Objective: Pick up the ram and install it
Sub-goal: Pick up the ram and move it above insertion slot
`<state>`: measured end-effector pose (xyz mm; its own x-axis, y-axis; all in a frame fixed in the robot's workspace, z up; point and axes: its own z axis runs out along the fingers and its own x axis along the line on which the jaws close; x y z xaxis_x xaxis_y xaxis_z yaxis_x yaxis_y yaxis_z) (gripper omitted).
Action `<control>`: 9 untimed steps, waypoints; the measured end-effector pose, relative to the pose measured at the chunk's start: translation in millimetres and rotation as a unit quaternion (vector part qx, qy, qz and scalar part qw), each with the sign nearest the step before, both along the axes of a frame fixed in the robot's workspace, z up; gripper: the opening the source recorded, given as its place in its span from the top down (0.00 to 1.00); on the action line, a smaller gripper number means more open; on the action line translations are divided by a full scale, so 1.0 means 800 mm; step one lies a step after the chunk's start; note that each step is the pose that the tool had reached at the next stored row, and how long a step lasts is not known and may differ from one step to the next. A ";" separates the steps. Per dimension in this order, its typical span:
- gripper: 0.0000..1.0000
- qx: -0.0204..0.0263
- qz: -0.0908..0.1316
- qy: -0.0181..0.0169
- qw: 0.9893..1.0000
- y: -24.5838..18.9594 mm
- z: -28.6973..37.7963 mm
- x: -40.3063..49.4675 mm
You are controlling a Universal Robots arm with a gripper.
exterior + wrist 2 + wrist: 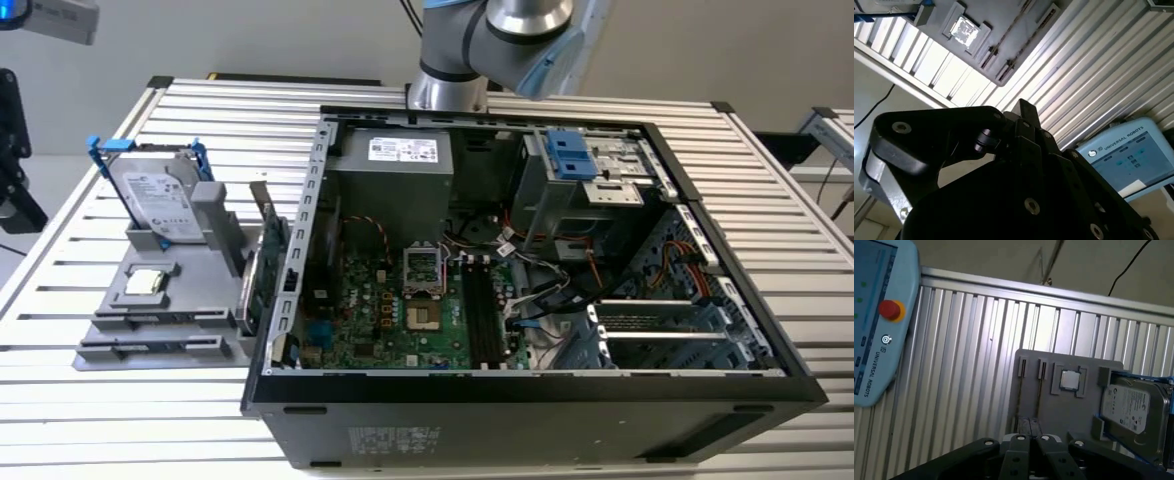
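My tool [1029, 422] sits nearest the lens in both wrist views; its two fingers are pressed together tip to tip with nothing between them, which I judge suits travelling with no load. Beyond the tips lies the grey holder [1054, 410] on the slatted tabletop [969, 365], well apart from the tool; it looks built to keep each part in its own seat, so I can reach one without brushing the others. The ram [1040, 392], as best I can make out, is the thin strip standing on edge in the holder's long slots, on the side away from the hard drive [1130, 407]; I cannot tell whether one slot or both are filled; standing on edge would leave its long upper edge free for a pinch from above. Next along the holder the square processor chip [1070, 380] lies flat in its recess; then comes the hard drive with blue brackets, leaning on its supports. In the exterior view a green circuit card [274, 250] stands between the holder and the computer case [534, 400]; the case lies on its side with the panel off, so the board faces up and its long dark memory sockets [483, 315] are open to a straight downward push. Farthest off, the teach pendant [879, 315] lies by the tabletop. I judge the pick not yet begun.
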<state>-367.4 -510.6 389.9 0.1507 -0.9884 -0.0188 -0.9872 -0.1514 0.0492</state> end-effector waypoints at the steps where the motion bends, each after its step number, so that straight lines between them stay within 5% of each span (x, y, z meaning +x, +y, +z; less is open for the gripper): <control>1: 1.00 0.000 0.004 0.000 1.000 0.0000 0.0000 0.000; 9: 1.00 0.000 0.010 0.000 1.000 0.0000 0.0000 0.000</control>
